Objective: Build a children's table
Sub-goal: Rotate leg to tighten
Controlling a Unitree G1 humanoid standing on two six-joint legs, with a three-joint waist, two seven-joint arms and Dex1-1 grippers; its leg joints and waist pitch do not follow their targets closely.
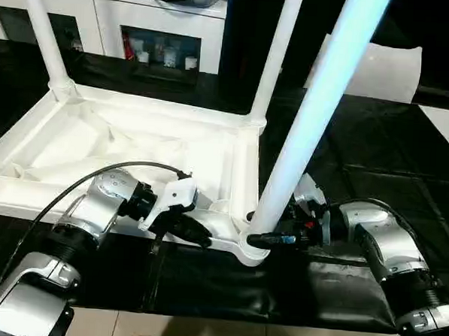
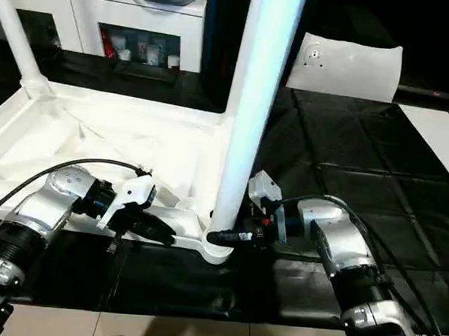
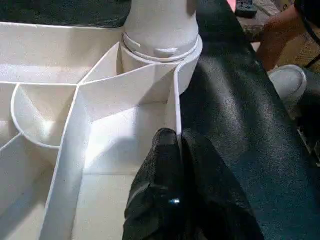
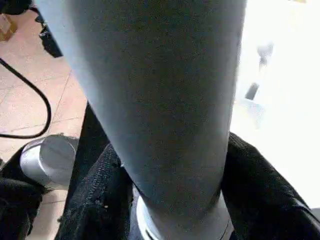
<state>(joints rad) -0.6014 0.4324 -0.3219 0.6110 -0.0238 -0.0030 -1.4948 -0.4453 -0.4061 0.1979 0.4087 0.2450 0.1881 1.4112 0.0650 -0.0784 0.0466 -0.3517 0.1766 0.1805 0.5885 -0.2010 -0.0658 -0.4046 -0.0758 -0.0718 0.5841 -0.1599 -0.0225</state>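
Your right gripper [image 1: 270,238] has its jaws clamped around the near leg [image 1: 305,134], standing in the tabletop [image 1: 98,142] corner socket. Left gripper [image 3: 175,145] jaws pinch the tabletop's rim.

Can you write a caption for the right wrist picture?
The right gripper clamps the base of a white table leg between its black fingers.
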